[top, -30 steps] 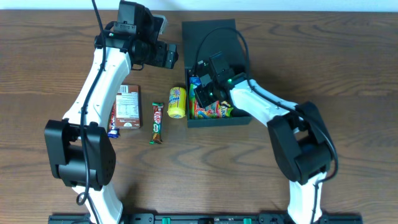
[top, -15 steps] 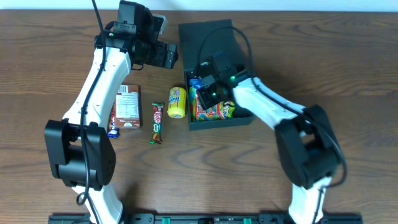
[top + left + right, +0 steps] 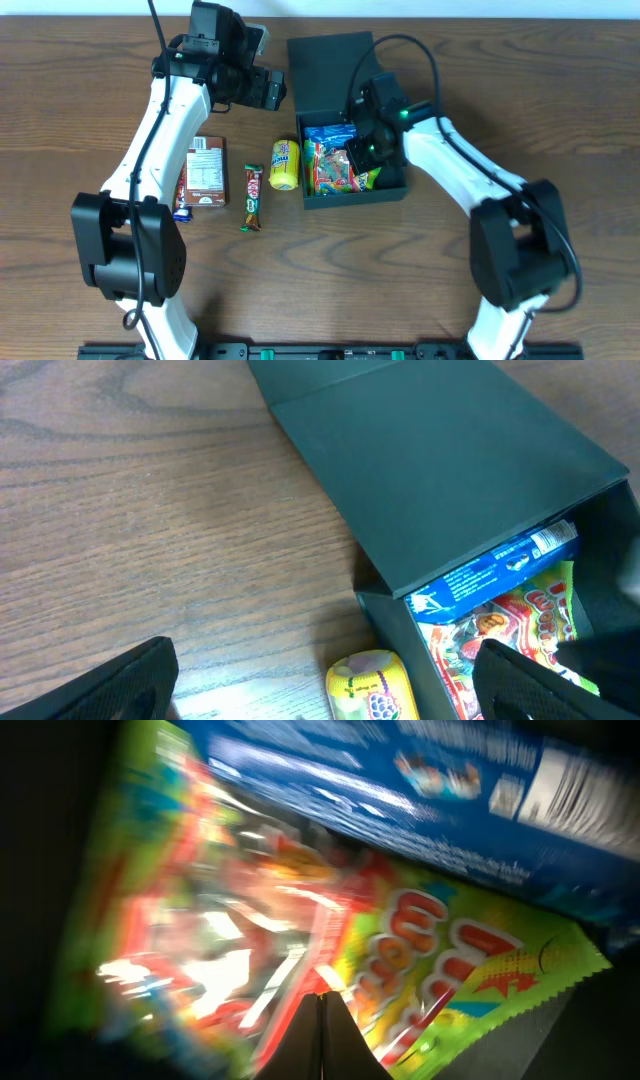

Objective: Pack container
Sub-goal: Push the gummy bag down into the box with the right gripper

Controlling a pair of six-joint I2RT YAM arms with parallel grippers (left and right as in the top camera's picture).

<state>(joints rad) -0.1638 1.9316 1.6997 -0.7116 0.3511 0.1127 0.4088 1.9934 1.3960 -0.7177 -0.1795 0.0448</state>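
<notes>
Container (image 3: 355, 195) stands open on the counter, candy bags (image 3: 335, 170) inside. Right gripper (image 3: 322, 1025) closed above them; left gripper (image 3: 276, 91) spread wide, just beside the container.

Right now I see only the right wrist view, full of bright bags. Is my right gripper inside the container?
Observer: Yes. The right gripper, shut, is down in the container, over the candy bag.
Operator: Is the lid open?
Observer: Yes, the lid is folded back.
Operator: What is outside?
Observer: A yellow packet, a bar and a brown box, all left of the container.
Operator: And the left gripper?
Observer: The left gripper hangs open beside the lid, holding nothing.
</notes>
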